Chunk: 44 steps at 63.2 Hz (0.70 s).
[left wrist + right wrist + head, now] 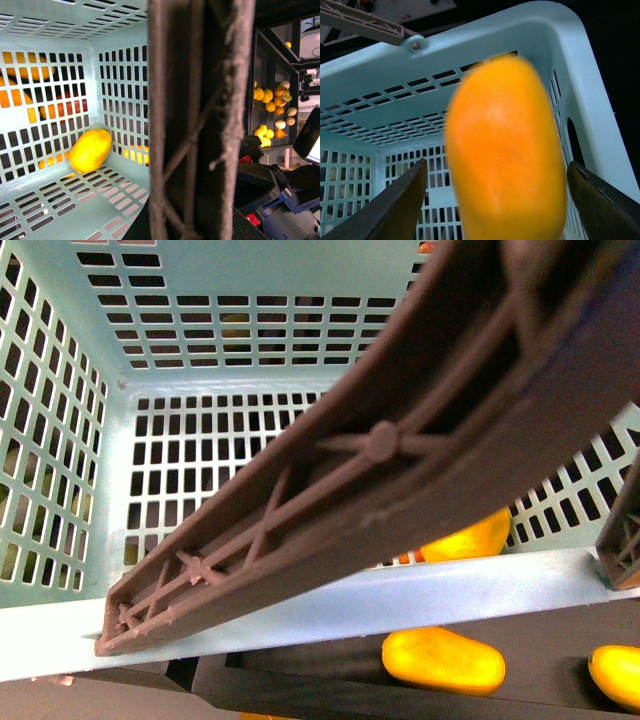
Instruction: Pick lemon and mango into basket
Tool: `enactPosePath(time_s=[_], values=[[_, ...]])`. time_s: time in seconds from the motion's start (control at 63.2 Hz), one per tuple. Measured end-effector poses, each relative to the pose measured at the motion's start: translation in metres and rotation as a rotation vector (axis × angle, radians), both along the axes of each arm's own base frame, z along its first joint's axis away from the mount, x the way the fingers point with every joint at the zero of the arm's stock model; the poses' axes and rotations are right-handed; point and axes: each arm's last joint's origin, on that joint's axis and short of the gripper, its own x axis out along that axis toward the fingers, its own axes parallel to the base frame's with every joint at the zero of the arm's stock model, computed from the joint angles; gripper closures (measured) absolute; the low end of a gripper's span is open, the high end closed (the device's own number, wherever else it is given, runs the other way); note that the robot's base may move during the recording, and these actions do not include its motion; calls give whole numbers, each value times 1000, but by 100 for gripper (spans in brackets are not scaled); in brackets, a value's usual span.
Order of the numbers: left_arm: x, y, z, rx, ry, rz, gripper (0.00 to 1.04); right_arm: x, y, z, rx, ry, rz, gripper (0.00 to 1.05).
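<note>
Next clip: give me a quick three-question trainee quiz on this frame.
1. True or false: the basket is empty.
2. What is inside the open right pincer? A) red apple B) mango C) bottle
3. What colour is the raised handle crossing the front view?
Key: 1 false, the lemon lies on its floor; 2 B; 3 brown.

The basket point(480, 585) is pale teal, patterned with a grid of slots. Its handle point(380, 440) is brown with crossed ribs. The mango point(505, 160) is orange and the lemon point(90, 150) yellow.
</note>
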Motion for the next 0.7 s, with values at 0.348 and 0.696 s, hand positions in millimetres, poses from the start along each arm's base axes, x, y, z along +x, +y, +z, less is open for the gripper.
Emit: enactPosePath(time_s=[0.348, 0.696], values=[[0, 0, -2, 4, 5, 5, 100, -23, -37, 19, -85, -99, -244, 9], [0, -1, -2, -2, 10, -1, 100, -49, -63, -6, -257, -462, -231, 44]])
